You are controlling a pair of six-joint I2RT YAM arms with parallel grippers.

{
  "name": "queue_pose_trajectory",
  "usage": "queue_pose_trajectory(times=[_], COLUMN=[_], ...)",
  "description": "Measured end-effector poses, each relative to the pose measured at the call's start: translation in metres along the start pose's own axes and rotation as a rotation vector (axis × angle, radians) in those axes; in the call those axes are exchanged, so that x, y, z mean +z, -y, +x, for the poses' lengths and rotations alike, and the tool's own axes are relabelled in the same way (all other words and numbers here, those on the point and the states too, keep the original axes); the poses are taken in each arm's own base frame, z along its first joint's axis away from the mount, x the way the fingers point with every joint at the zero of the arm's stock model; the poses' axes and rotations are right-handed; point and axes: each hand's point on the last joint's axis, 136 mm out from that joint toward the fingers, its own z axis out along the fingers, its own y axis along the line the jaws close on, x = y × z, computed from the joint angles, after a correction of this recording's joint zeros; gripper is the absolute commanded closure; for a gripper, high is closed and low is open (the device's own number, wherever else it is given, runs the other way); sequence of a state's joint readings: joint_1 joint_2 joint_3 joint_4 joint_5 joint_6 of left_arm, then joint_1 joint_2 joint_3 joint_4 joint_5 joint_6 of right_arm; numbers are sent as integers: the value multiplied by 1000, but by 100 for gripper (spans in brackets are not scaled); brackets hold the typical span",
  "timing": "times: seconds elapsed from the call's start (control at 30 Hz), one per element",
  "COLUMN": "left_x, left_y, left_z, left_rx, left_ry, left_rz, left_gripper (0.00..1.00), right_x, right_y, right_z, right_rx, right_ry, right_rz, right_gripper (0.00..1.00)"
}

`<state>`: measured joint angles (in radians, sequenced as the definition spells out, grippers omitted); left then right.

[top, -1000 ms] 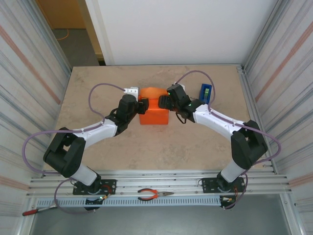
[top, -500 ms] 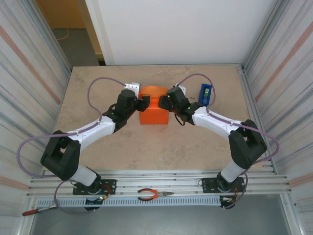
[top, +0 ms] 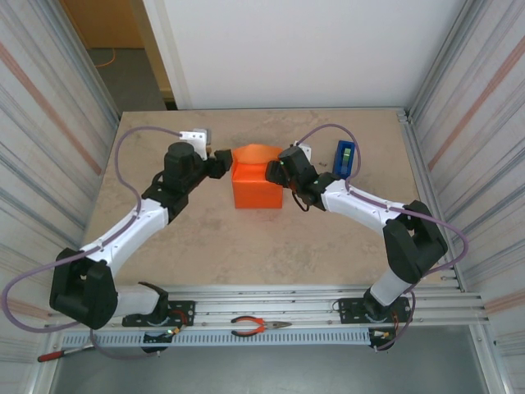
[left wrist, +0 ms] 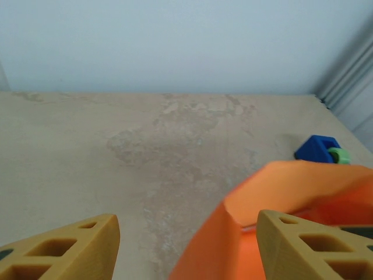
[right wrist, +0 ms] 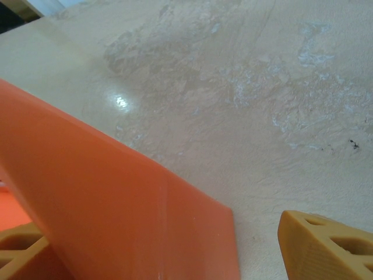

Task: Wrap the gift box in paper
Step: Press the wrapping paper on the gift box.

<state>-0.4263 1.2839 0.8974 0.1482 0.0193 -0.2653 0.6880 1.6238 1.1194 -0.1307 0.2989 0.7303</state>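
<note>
The gift box [top: 257,194] stands mid-table as an orange block, with the orange paper [top: 254,153] folded round it and a flap bulging up at its far end. My left gripper [top: 222,161] hovers just off the box's far left corner. It is open, and a loose paper edge [left wrist: 233,233] rises between its tan fingers [left wrist: 64,248], nearer the right one. My right gripper [top: 276,171] is at the box's far right corner, also open. A slanting paper flap [right wrist: 116,198] lies across the left half of its wide gap.
A blue tape dispenser [top: 344,156] stands right of the box, behind the right arm, and shows far right in the left wrist view [left wrist: 319,149]. Orange-handled pliers [top: 256,327] lie on the rail in front. Metal walls bound the beige table [top: 246,246] on both sides.
My left arm swung out to the left and back, taking its gripper off the box's left side to the far left corner. The right gripper edged slightly left and has since held still.
</note>
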Motion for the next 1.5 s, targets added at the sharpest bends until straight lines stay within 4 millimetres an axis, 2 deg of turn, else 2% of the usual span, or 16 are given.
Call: queue_pose_trajectory(times=[0.27, 0.63, 0.87, 0.97, 1.0, 1.07, 1.1, 1.17, 1.27, 1.4, 1.43, 1.5], left_x=[8, 35, 39, 40, 40, 40, 41, 41, 42, 45, 46, 47], left_y=[28, 22, 22, 22, 22, 21, 21, 21, 21, 20, 19, 18], left_z=[36, 67, 67, 66, 65, 64, 63, 61, 60, 60, 59, 58], left_rx=[35, 51, 59, 57, 57, 61, 61, 60, 65, 76, 77, 82], left_ry=[-81, -145, -128, -121, -119, -114, -107, -97, -92, -91, -90, -86], left_rz=[48, 9, 0, -3, -4, -11, -12, -17, -26, -35, -40, -48], left_gripper=[50, 77, 100, 100, 92, 59, 54, 56, 99, 100, 95, 60], right_x=[0, -1, -1, -1, -1, -1, -1, -1, -1, -1, -1, -1], right_y=[-1, -1, -2, -1, -1, -2, -2, -2, -2, -2, -2, -2], right_z=[1, 1, 1, 1, 1, 1, 1, 2, 1, 1, 1, 1], right_rx=[1, -4, -5, -5, -5, -5, -5, -6, -6, -5, -5, -5], right_ry=[0, 9, 11, 11, 11, 11, 10, 10, 11, 12, 12, 11], right_rz=[-2, 7, 8, 9, 9, 8, 8, 7, 7, 7, 7, 7], right_gripper=[20, 21, 21, 21, 21, 21, 21, 21, 21, 22, 22, 22])
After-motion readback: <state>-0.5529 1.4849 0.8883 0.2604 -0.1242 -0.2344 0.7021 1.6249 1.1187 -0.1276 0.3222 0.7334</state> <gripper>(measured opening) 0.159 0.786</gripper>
